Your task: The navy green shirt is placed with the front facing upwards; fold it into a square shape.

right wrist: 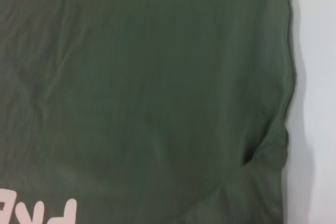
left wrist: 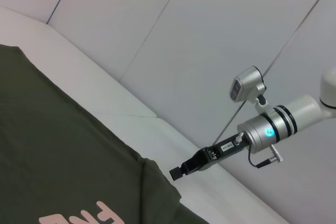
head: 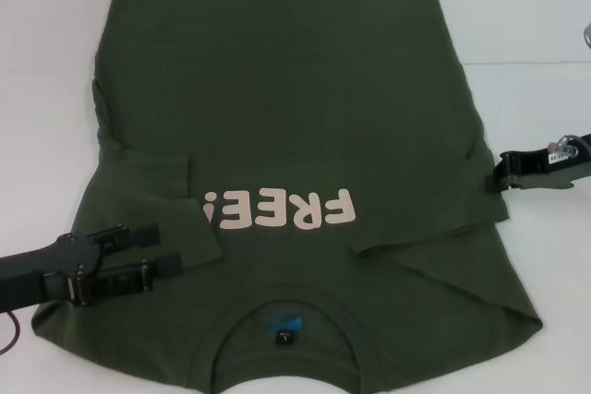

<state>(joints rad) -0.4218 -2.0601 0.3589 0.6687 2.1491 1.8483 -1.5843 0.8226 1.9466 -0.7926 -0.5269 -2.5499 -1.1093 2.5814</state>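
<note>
The navy green shirt [head: 295,117] lies front up on the white table, its pink "FREE!" lettering [head: 282,209] and ribbed collar [head: 286,306] toward me. The sleeve [head: 148,173] on my left is folded inward over the chest. My left gripper [head: 171,248] hovers open over the shirt's shoulder area just below that sleeve, with only flat fabric showing between its fingers. At the shirt's right edge sits my right gripper [head: 492,175], level with the lettering; the left wrist view shows this right gripper [left wrist: 175,173] by the shirt's side edge. The right wrist view shows shirt [right wrist: 147,87] cloth with part of the lettering, and white table along its right edge.
The white table [head: 46,62] shows bare on both sides of the shirt and beyond its hem. A diagonal crease [head: 425,237] runs across the shirt on the right side. A black and blue neck label [head: 284,331] sits inside the collar.
</note>
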